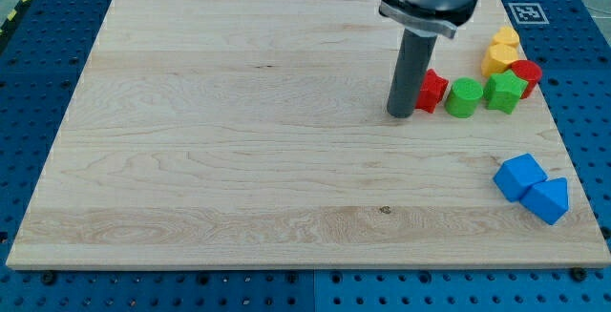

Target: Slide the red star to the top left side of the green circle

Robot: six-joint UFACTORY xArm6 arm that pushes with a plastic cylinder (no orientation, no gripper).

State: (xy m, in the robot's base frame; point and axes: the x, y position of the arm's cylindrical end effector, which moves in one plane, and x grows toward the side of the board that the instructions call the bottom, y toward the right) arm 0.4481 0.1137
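Note:
The red star lies near the view's upper right, touching the left side of the green circle. My tip stands on the board just left of the red star, touching or nearly touching it. The rod hides part of the star's left edge.
A green star sits right of the green circle, with a red circle and two yellow blocks above and right of it. Two blue blocks lie at the lower right. The wooden board ends near those blocks.

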